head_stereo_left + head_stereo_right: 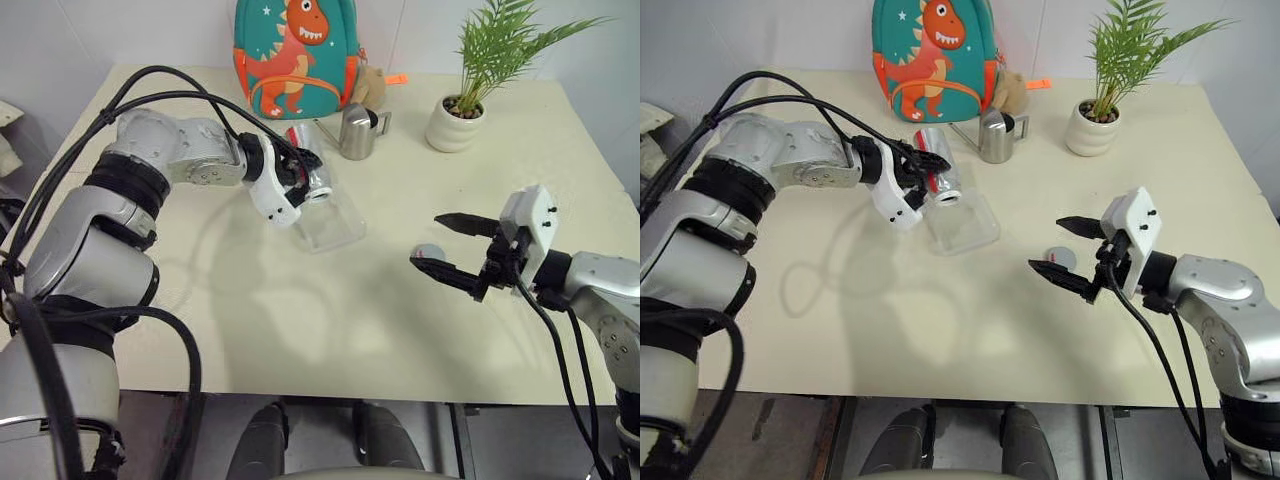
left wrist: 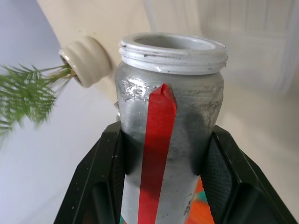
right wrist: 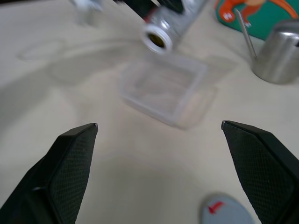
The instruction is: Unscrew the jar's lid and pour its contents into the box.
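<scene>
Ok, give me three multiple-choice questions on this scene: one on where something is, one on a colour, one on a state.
1. Where is the lid?
A. on the table near the right gripper
B. on the jar
C. in the box

2. What colour is the tape strip on the jar?
A. blue
B. red
C. green

3. How is the jar held?
A. upright on the table
B. tilted, mouth over the box, in the left gripper
C. lying in the box

Answers: 1 A, the cap lies on the table; 2 B, the left wrist view shows red; 3 B, black fingers clamp it above the box.

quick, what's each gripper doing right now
Left gripper: closed on the jar, lid off, tipped over the box.
Right gripper: open, holding nothing; the lid lies on the table beside it.
</scene>
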